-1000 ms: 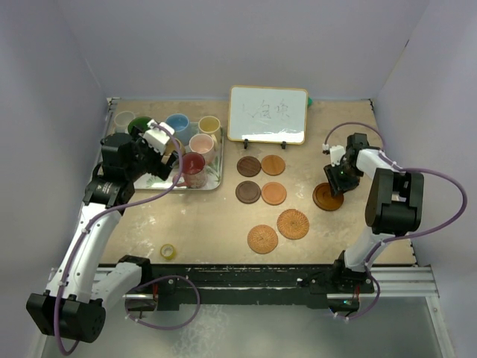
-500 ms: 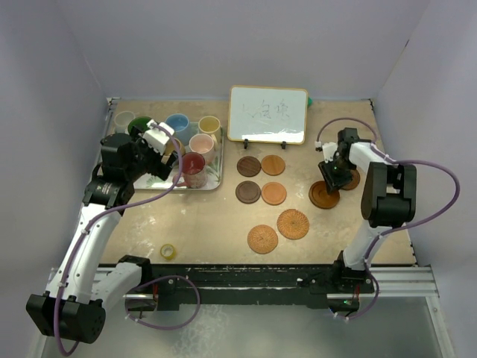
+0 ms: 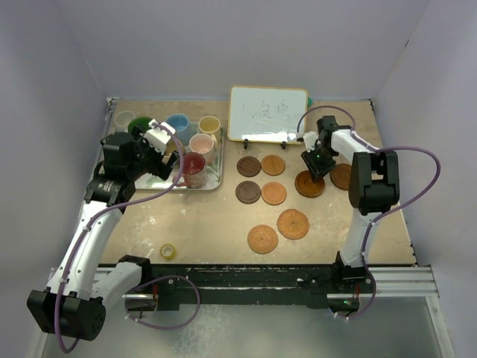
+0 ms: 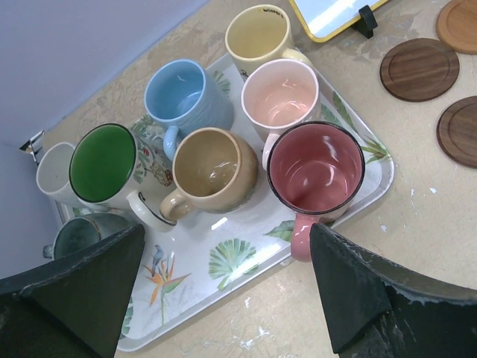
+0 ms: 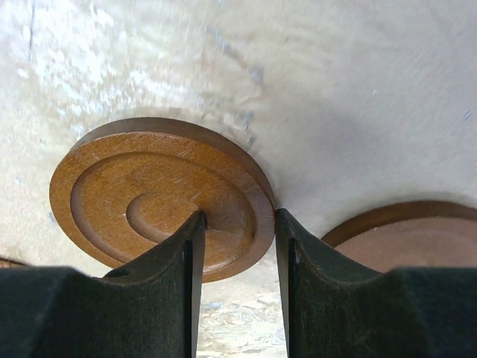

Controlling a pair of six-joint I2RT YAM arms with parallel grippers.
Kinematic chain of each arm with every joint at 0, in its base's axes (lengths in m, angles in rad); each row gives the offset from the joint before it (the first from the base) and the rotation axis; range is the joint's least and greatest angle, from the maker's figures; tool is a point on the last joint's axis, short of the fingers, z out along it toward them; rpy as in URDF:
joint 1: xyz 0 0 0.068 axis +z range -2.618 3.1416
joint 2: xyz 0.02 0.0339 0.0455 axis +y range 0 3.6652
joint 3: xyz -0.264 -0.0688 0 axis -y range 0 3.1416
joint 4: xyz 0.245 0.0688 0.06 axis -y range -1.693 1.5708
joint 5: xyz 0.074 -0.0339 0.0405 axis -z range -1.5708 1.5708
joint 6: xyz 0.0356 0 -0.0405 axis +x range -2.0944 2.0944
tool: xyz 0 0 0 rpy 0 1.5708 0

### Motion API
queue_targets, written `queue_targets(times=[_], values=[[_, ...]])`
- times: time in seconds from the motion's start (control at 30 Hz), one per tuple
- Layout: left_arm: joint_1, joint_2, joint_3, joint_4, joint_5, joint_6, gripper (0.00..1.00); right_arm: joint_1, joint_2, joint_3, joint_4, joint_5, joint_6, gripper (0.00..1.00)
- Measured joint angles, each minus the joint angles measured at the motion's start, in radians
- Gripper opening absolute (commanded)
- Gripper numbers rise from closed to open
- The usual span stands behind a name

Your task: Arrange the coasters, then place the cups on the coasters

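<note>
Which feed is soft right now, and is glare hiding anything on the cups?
Right wrist view: the table top behind the ringed coaster is smeared, though the coaster's grooves read clearly. Left wrist view: sharp; small glints inside the tan cup and on the tray, nothing hidden. Top view: even light, soft shadows.

Setting: a robotics laboratory test cell. Indicators:
- Plain white walls (image 3: 223,45) enclose the table (image 3: 216,216) on three sides.
- The left arm (image 3: 86,246) and right arm (image 3: 360,231) are bolted to a metal rail (image 3: 402,280) at the near edge.
- A small whiteboard (image 3: 267,113) stands at the back.
</note>
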Motion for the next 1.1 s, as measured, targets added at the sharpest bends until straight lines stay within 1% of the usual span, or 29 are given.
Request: queue_targets(times=[0.33, 0.77, 0.93, 1.1], values=[[0.0, 0.012, 0.0, -0.007, -0.001, 0.0, 0.88, 0.008, 0.11, 0.172, -0.019, -0.013, 0.036, 0.41], [0.0, 0.012, 0.0, -0.007, -0.001, 0.0, 0.88, 0.023, 0.166, 0.26, -0.009, -0.018, 0.079, 0.44], [0.0, 0.011, 0.0, -0.008, -0.001, 0.001, 0.88, 0.025, 0.176, 0.28, -0.003, -0.018, 0.085, 0.51], [0.0, 0.011, 0.0, -0.007, 0.0, 0.001, 0.88, 0.025, 0.177, 0.282, 0.005, -0.022, 0.096, 0.62]])
